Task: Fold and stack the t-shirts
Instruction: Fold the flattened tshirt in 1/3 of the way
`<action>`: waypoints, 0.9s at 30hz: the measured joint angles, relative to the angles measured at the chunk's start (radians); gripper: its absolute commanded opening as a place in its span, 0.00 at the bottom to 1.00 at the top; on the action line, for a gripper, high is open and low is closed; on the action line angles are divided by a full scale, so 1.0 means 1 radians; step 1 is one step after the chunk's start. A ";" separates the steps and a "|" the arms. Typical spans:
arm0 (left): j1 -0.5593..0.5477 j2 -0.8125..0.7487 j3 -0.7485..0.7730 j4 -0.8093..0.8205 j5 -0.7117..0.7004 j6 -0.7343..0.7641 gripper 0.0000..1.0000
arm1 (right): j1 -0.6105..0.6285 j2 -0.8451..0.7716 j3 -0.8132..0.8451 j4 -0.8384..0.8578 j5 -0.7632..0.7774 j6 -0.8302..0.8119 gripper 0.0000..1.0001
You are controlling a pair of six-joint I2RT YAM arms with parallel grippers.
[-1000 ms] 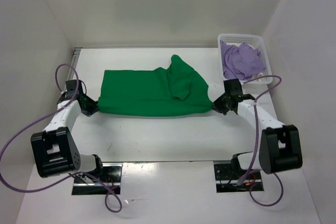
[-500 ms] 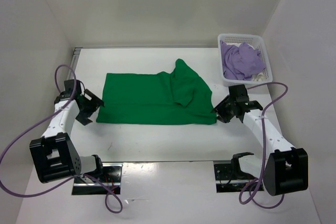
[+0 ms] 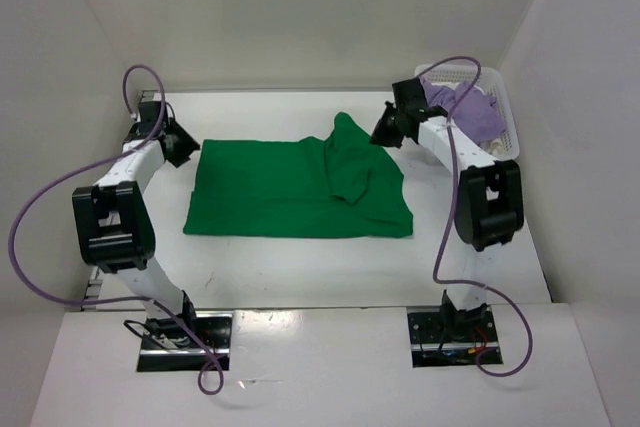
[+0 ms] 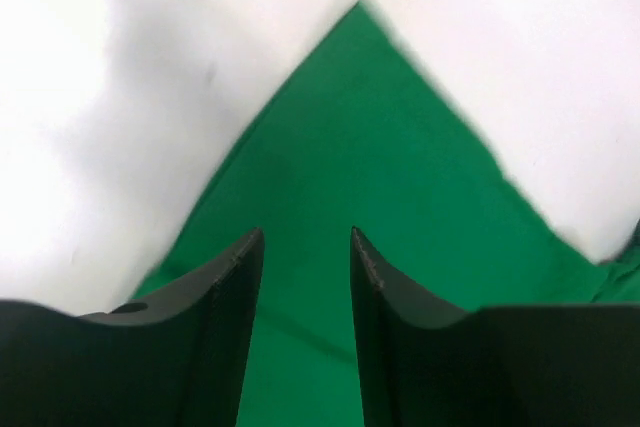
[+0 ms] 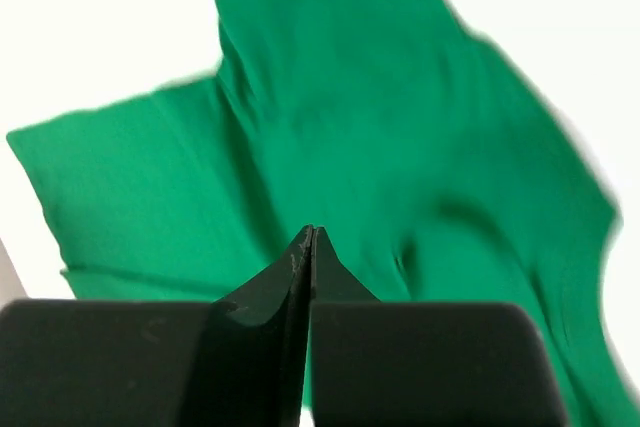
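The bright green t-shirt (image 3: 280, 187) lies flat in the middle of the white table, with its right part folded over into a raised flap (image 3: 350, 157). At the shirt's far left corner my left gripper (image 3: 183, 144) stands open. In the left wrist view its gripper (image 4: 305, 235) hovers over green cloth (image 4: 370, 147) with nothing between the fingers. Beside the flap's far right edge my right gripper (image 3: 383, 133) is shut. Its closed tips (image 5: 312, 232) point at the green shirt (image 5: 350, 97) and hold nothing. A lavender t-shirt (image 3: 470, 112) lies crumpled in the basket.
The white perforated basket (image 3: 490, 72) stands at the far right corner, right behind my right arm. White walls close in the table on the left, back and right. Bare table (image 3: 300, 267) lies between the shirt and the arm bases.
Both grippers let go of the green shirt's near left and right ends, and the arms swung to its far corners. The left gripper is open; the right opened and shut again. The shirt settled flat.
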 measured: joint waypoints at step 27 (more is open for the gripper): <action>-0.066 0.523 0.445 0.097 -0.036 0.146 0.67 | 0.009 0.920 1.179 -0.109 -0.012 -0.113 0.53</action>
